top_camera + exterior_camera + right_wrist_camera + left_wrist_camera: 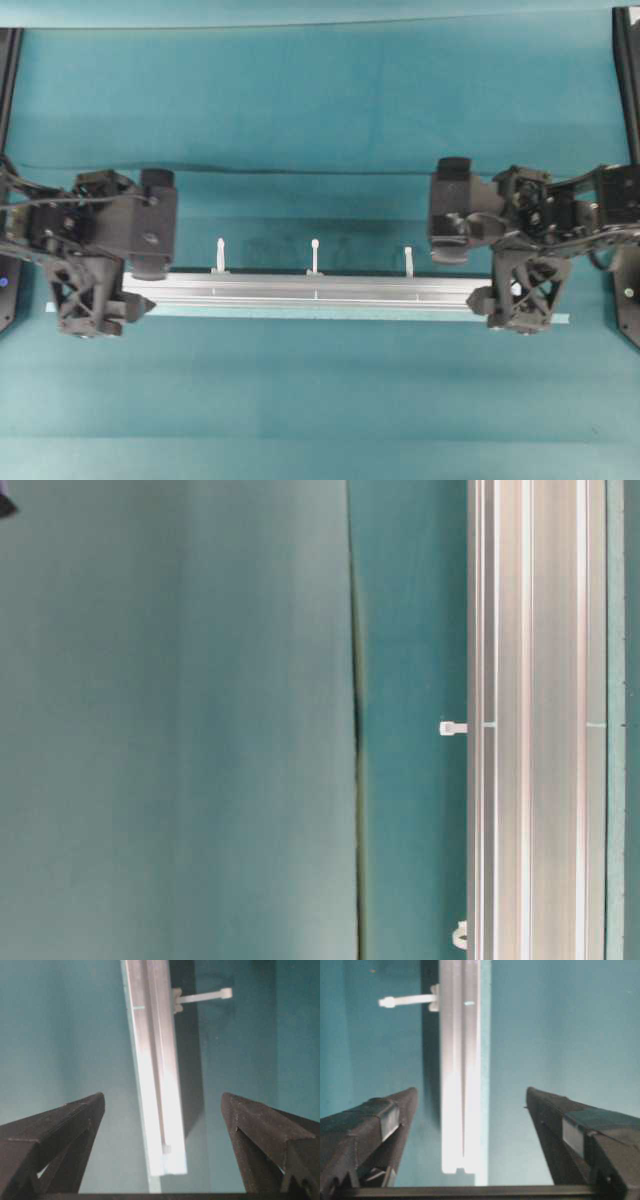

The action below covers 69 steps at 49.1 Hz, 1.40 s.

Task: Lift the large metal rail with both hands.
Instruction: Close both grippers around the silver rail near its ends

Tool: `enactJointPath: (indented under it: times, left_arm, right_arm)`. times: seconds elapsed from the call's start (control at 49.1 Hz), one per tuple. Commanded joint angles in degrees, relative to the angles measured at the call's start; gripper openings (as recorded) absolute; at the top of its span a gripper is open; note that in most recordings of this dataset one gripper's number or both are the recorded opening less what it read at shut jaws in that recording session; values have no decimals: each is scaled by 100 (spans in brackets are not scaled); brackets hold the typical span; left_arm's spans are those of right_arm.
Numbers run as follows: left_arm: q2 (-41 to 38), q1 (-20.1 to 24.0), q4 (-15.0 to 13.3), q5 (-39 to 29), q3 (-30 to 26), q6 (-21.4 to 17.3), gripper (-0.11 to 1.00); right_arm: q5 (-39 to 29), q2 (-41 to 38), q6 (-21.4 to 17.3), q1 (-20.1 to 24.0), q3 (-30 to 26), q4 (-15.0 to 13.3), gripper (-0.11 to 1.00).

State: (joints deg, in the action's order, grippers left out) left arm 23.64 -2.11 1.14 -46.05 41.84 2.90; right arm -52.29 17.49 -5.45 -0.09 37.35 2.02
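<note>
Left pincer [470, 1110]: fingers spread wide apart, one on each side of the large metal rail [315, 290], touching nothing. It hangs over the rail's end at the left of the overhead view, so that closing would catch the bar across its width.

Right pincer [162, 1110]: also wide apart and empty, straddling the rail's opposite end. In its wrist view the bar runs up the middle of the gap, slightly slanted.

Why the two ends: judged from the task, a long bar held at both tips stays level; a single grip near the middle would let it tip.

Large metal rail: lies flat on the table [320, 400], lengthwise across the overhead view, not yet gripped or raised as far as the frames show. Its grooves run along its length.

Pegs [314, 256]: three small pale ones stand along the rail's far edge, between the two pincers, clear of both.

Pale strip [565, 319]: thin and flat, just beside the rail's near edge, reaching a little past the rail at each end. A closing finger could catch it along with the rail.

Cloth seam [355, 720]: a dark fold beyond the rail's peg side, well apart from it.

Step in hand: probably lowering and closing on both ends together.
</note>
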Motion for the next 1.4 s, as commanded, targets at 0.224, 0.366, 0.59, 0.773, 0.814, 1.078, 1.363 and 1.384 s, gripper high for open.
enactJointPath:
  times: [0.224,0.366,0.59,0.773,0.814,1.078,1.363,1.384]
  left_arm:
    - [-782,9,18,721,158,35,96]
    - [-1204,18,18,1107,185,53,96]
    - [-1714,132,18,1389,185,0,96]
    - [-1854,237,18,1635,255,0,96]
    - [-1881,246,18,1705,290,0,96]
    - [-2197,255,18,2127,378,0,96]
    - [-2250,255,18,2197,334,0,96]
    - [-2250,255,18,2206,334,0,96]
  right_arm:
    - [571,-694,53,79,176,9,97]
    - [712,-896,53,114,237,9,97]
    - [1002,-1125,53,202,299,9,97]
    - [1187,-1336,62,229,413,9,97]
    - [1266,-1380,62,229,457,0,97]
    - [1942,-1679,26,220,668,-35,97]
    - [2083,-1793,18,220,686,-114,95]
    - [2092,-1802,18,211,686,-114,95]
